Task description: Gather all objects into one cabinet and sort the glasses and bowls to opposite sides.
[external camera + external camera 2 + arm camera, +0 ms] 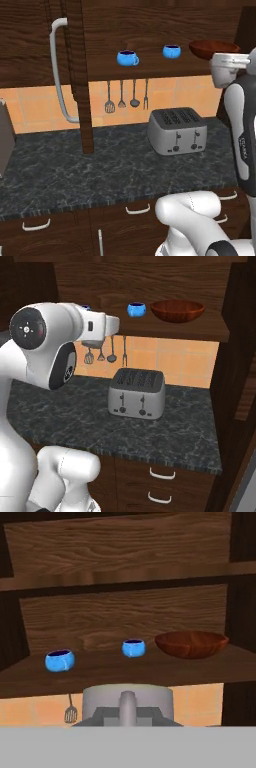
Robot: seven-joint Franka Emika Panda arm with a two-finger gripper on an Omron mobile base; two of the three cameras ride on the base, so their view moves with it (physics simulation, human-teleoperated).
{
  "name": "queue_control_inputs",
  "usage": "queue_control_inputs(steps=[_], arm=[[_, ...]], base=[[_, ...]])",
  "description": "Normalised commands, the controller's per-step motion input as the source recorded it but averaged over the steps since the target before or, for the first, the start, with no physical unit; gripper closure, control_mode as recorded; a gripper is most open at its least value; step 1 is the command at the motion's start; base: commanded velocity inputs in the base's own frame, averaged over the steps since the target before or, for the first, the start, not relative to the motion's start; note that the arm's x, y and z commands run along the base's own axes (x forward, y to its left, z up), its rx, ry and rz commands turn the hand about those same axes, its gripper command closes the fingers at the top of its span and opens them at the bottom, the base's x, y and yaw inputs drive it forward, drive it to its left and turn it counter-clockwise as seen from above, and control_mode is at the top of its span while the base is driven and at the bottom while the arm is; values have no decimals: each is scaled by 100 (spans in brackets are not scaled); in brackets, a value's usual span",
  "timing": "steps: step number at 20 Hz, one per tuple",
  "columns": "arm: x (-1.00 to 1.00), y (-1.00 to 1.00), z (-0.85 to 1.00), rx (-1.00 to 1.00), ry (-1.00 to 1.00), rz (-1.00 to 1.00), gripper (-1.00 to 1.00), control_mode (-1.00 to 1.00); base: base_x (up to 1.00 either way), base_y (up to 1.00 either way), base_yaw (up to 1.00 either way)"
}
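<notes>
Reddish-brown bowl (192, 643) sits at the right end of the open cabinet shelf (115, 672), with one blue cup (133, 647) just left of it and a second blue cup (59, 660) toward the left end. The gripper (231, 60) is holding a grey mug by its handle, facing the shelf from in front, so the cups and bowl lie straight ahead and slightly above it.

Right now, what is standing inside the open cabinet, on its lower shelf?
On the shelf stand two blue cups, and a reddish-brown bowl at the right end. The bowl's inside cannot be seen from this low angle.
</notes>
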Motion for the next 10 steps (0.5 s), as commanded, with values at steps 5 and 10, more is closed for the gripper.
queue_control_inputs(steps=[5, 10], arm=[[14, 27, 0, 0, -6, 4, 100, -100], [59, 30, -1, 0, -7, 6, 100, -100]], base=[[0, 0, 0], [0, 0, 0]])
